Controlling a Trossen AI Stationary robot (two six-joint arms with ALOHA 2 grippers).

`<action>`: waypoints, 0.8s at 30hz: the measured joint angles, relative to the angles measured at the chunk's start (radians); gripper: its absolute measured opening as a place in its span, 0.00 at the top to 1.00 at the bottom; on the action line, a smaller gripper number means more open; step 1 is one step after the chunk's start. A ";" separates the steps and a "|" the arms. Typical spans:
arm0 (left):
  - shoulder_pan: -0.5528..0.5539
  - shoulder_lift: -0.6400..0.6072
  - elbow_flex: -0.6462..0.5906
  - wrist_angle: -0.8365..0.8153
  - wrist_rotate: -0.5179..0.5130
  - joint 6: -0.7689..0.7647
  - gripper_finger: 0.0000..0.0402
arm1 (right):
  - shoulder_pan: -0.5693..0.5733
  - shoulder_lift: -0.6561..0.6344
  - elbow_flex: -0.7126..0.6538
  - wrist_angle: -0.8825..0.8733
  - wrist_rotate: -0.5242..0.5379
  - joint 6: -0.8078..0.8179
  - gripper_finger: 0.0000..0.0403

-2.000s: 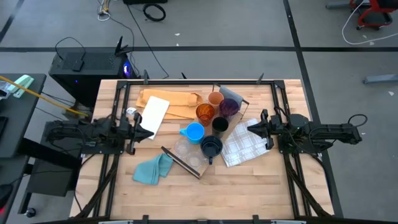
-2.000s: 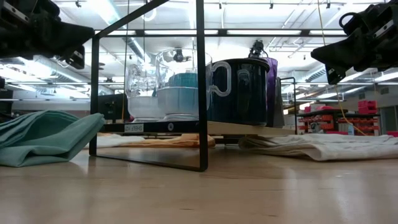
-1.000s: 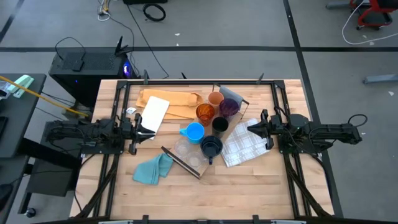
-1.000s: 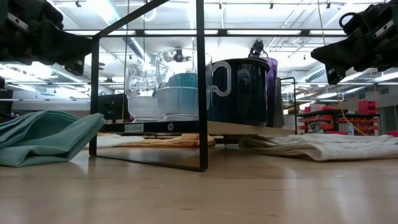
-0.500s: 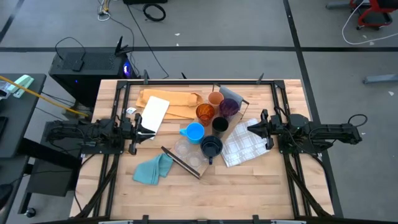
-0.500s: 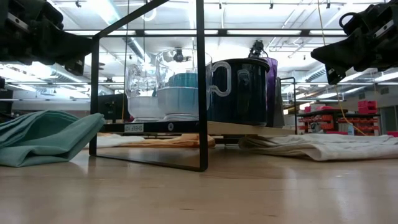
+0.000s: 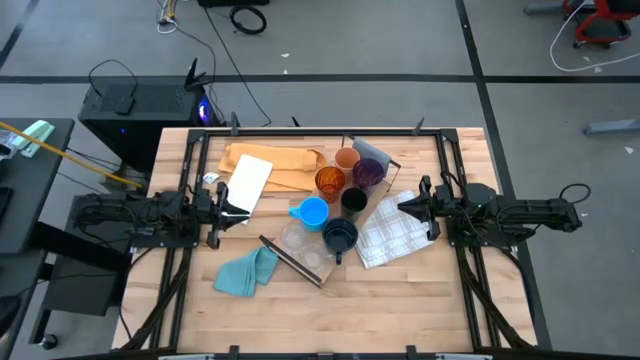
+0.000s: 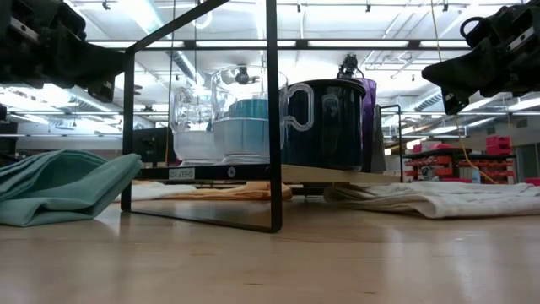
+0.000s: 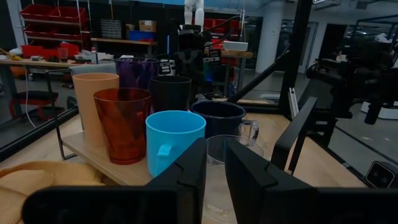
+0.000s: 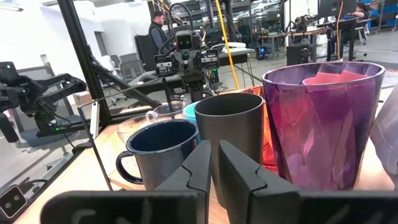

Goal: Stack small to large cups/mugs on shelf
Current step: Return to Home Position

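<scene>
The cups stand upright on their bases in a row along the shelf [image 7: 285, 252], which lies slantwise mid-table. From the far end come a tan cup [image 7: 347, 159], an amber cup [image 7: 330, 181], a purple tumbler [image 7: 368, 172], a black cup [image 7: 353, 201], a light blue mug [image 7: 313, 212], a dark mug [image 7: 340, 237] and clear cups [image 7: 300, 245]. My left gripper [image 7: 240, 208] hangs level left of the row, part open and holding nothing. My right gripper [image 7: 403, 208] hangs level right of it, shut with nothing in it. Both are clear of the cups.
An orange cloth with a white sheet [image 7: 248, 183] on it lies at the far left. A teal cloth [image 7: 247, 272] lies near the shelf's near end, and a white checked cloth [image 7: 393, 232] under my right gripper. Bare wood [image 7: 350, 310] lies along the near edge.
</scene>
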 joint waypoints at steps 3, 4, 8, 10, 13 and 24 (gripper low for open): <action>0.000 0.000 0.000 0.000 0.000 0.000 0.84 | 0.000 0.000 0.000 0.000 0.000 0.000 0.91; 0.000 0.000 0.000 0.000 0.000 0.000 0.84 | 0.000 0.000 0.000 0.000 0.000 0.000 0.91; 0.000 0.000 0.000 0.000 0.000 0.000 0.86 | 0.000 0.000 0.000 0.000 0.000 0.000 0.91; 0.000 0.000 0.000 0.000 0.000 0.000 0.86 | 0.000 0.000 0.000 0.000 0.000 0.000 0.91; 0.000 0.000 0.000 0.000 0.000 0.000 0.87 | 0.000 0.000 0.000 0.000 0.000 0.000 0.91; 0.000 0.000 0.000 0.000 0.000 0.000 0.84 | 0.000 0.000 0.000 0.000 0.000 0.000 0.91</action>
